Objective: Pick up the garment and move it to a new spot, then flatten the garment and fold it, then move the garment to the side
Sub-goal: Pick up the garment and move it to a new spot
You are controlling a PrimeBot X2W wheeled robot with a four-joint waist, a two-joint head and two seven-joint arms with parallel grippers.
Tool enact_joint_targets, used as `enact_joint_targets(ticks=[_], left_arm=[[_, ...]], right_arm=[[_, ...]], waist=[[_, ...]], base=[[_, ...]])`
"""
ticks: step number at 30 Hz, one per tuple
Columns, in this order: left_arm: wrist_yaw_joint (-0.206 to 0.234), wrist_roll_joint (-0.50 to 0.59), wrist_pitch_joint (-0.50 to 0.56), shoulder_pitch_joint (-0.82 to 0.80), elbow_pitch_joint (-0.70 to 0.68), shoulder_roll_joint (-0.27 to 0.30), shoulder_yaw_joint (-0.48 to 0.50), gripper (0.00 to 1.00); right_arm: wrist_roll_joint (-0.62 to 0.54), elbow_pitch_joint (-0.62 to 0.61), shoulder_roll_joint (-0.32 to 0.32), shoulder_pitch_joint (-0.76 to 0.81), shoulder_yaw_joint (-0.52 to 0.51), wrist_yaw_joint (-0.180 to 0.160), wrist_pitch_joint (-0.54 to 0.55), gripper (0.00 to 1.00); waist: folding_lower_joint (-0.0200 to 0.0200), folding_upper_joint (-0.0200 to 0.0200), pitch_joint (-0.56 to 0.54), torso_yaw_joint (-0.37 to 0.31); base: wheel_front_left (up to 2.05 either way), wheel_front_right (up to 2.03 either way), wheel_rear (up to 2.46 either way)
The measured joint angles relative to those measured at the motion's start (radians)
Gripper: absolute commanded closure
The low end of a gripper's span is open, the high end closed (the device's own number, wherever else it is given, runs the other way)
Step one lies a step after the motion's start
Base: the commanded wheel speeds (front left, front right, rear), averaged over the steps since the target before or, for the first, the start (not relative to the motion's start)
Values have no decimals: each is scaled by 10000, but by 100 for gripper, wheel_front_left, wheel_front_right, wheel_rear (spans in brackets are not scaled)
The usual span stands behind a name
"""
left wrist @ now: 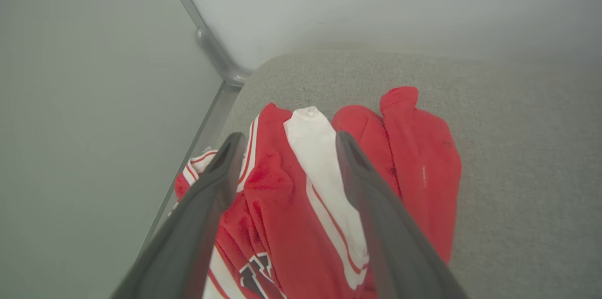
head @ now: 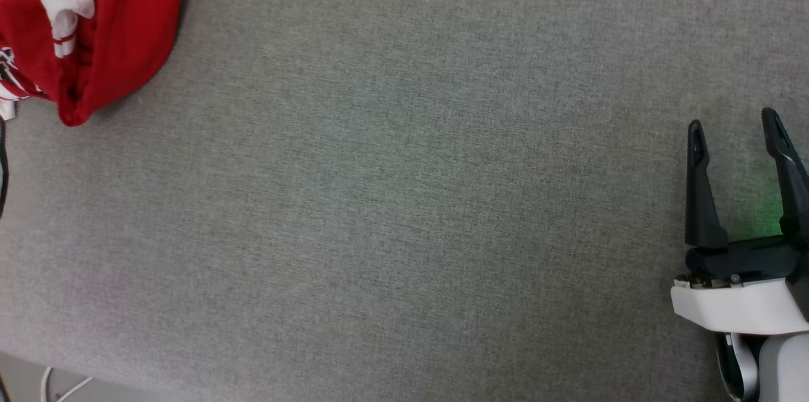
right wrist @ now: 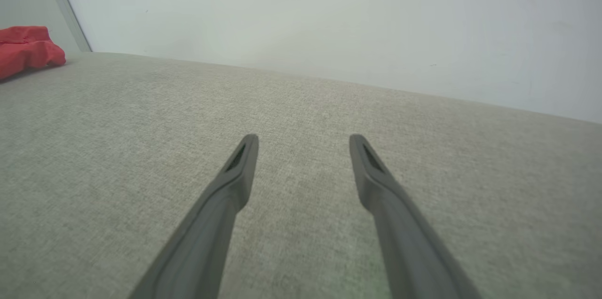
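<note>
Head view: the garment (head: 114, 23) lies as a crumpled red-and-white heap at the far left corner of the grey cloth-covered tabletop (head: 404, 200), with no flat panel and no tidy fold to be seen. By that evidence the whole task appears to lie ahead: lifting, moving, flattening, folding and setting aside.

Left wrist view: the left end effector (left wrist: 289, 141) is poised at the heap (left wrist: 282, 205), fingers spread apart, one on either side of a white sleeve fold; contact with the cloth cannot be judged. A pale side panel (left wrist: 94, 101) and a metal corner strip (left wrist: 221, 59) stand just beside the garment's left edge, so room on that side is tight.

Right wrist view: the right end effector (right wrist: 304, 141) hangs over bare cloth well apart from the garment (right wrist: 28, 52), fingers likewise apart and holding nothing; it also shows at the near right in the head view (head: 733, 121). A plain wall (right wrist: 329, 17) bounds the far side.

The broad middle and right of the tabletop offer the open room for laying the garment out. The near edge shows at lower left, a cable (head: 63, 389) below it.
</note>
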Motion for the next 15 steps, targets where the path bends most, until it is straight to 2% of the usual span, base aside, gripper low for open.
enact_joint_targets(ticks=[3,9,15], left_arm=[[0,-1118,1615,-4,-73,477,-943,0],[0,-2940,3841,18,-263,1168,-2073,0],[0,-3674,4715,44,221,1258,-2867,0]], right_arm=[[-73,-104,0,-123,67,0,0,0],[-163,-221,2,-205,111,0,-4,0],[-176,-295,2,-349,173,4,-15,0]], waist=[[0,1,206,-94],[-1,0,559,-284],[-1,0,945,-519]], base=[[0,0,0],[0,0,0],[0,0,0]])
